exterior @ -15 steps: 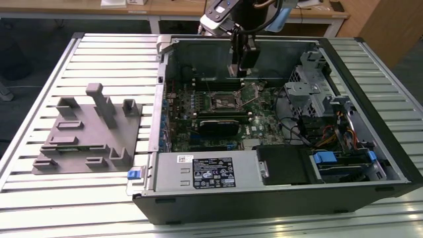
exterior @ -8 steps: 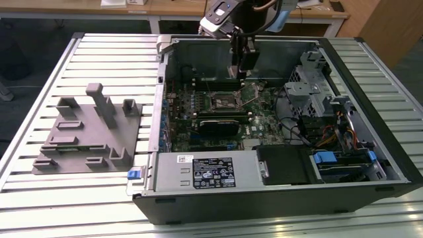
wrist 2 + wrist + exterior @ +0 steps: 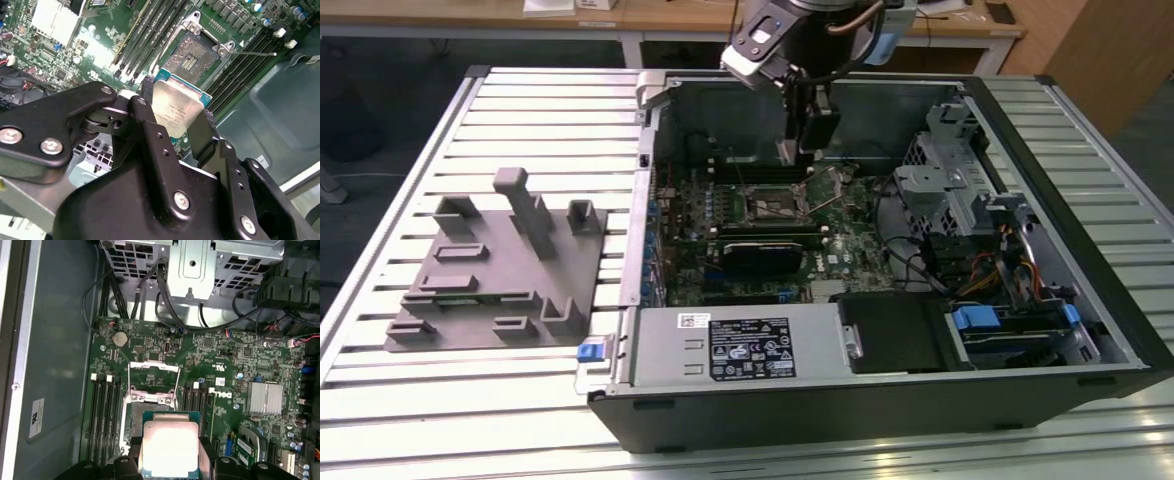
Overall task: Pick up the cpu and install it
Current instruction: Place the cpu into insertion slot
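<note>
Silvery: one cpu (image 3: 169, 447) in one tool (image 3: 177, 107).

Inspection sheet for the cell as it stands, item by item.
Surface: slatted metal table, open computer case lying on it.
Job's things: cpu held above the motherboard, near the open socket, not seated.
Clutter: grey fixture block on the table, to the exterior view's left of the case.
Grippers: claw shut on the cpu's edges.
Cables: black leads by the drive cage, off the socket.
Surroundings: wooden desk behind the table.
</note>
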### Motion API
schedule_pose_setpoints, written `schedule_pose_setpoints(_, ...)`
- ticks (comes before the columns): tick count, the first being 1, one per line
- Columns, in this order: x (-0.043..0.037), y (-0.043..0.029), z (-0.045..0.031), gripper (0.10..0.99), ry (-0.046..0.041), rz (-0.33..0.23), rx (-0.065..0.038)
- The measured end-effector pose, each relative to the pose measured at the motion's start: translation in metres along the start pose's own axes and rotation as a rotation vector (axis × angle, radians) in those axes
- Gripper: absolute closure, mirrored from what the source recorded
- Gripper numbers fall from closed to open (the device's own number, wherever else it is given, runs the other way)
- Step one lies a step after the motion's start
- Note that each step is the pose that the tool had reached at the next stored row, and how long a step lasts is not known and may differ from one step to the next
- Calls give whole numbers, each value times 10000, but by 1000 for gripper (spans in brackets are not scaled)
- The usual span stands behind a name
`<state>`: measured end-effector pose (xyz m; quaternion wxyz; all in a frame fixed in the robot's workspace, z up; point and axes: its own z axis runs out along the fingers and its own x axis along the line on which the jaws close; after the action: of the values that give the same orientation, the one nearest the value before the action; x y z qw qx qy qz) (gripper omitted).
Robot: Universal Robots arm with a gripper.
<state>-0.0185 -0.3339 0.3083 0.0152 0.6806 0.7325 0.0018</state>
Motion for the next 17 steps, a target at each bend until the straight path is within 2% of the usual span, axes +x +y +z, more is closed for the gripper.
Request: schedule_pose_setpoints(17, 4, -14, 158, 557, 5, 18, 70)
